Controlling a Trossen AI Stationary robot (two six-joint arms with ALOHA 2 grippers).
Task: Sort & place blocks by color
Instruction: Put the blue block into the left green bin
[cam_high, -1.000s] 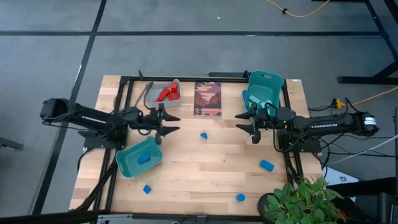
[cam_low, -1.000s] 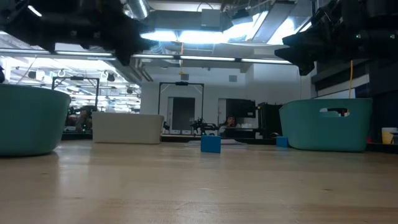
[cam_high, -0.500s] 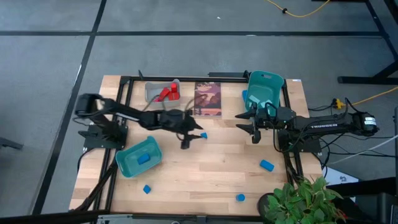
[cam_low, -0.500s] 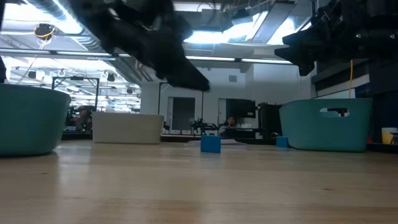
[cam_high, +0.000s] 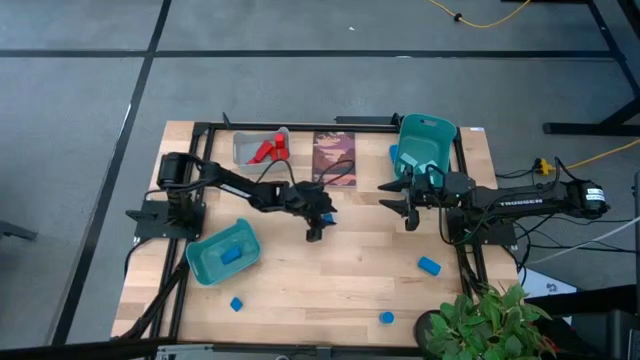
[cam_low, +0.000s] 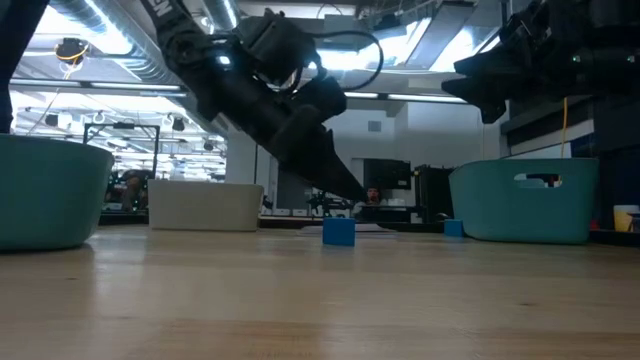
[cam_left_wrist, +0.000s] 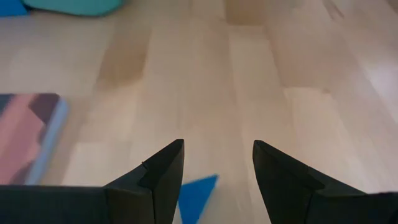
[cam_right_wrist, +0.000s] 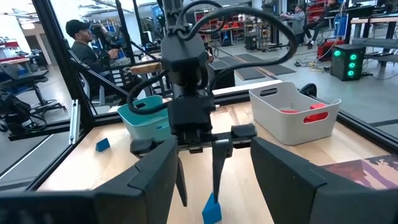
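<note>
A small blue block (cam_left_wrist: 196, 196) rests flat on the wood near the table's middle, just in front of the dark picture card (cam_high: 334, 158). My left gripper (cam_left_wrist: 217, 146) hangs open just above it, slanting down, its fingers either side of the block and clear of it; in the low view the fingertips (cam_low: 352, 190) stand above the block (cam_low: 339, 232). My right gripper (cam_high: 405, 205) waits open at the right, held level in front of the far teal bin (cam_high: 425, 145). Red blocks (cam_high: 268, 150) lie in the grey bin (cam_high: 245, 147).
A teal bin (cam_high: 222, 252) holding a blue block stands near the left. Loose blue blocks lie at the near left (cam_high: 236, 303), near middle (cam_high: 386, 317), near right (cam_high: 429, 265) and beside the far teal bin (cam_high: 393, 152). A potted plant (cam_high: 480, 315) overhangs the near right corner.
My left gripper has swung out from beside the left teal bin toward the table's middle and down, tipping its fingers downward, and now hangs over the blue block near the picture card. It has stayed open. The block has not moved.
</note>
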